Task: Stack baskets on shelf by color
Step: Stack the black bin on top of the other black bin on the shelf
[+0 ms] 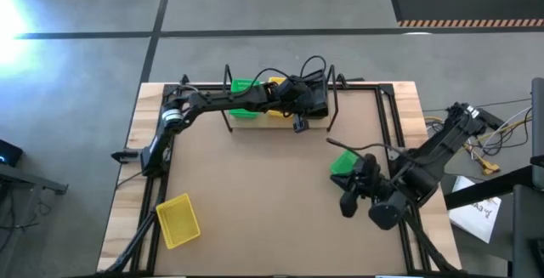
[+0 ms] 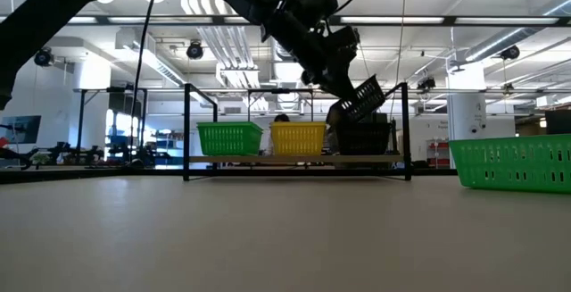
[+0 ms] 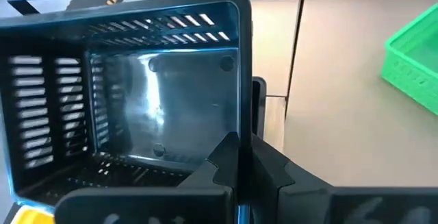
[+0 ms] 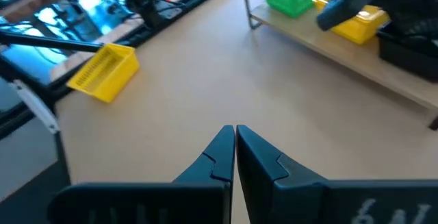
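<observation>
Low view: left end effector point(image 2: 361, 104) grips tilted black basket point(image 2: 360, 98) above shelf point(image 2: 294, 159) | right end effector point(image 4: 235, 148) closed, empty

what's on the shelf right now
On the shelf stand a green basket, a yellow basket and a black stack. The left gripper holds a tilted black basket above it. How many baskets are stacked cannot be told.

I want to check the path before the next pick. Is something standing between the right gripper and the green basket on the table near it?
Nothing visible does. The right gripper, fingers shut, hovers right beside the green basket on the tabletop, with only bare board between them. The left gripper is away at the shelf, holding a black basket.
</observation>
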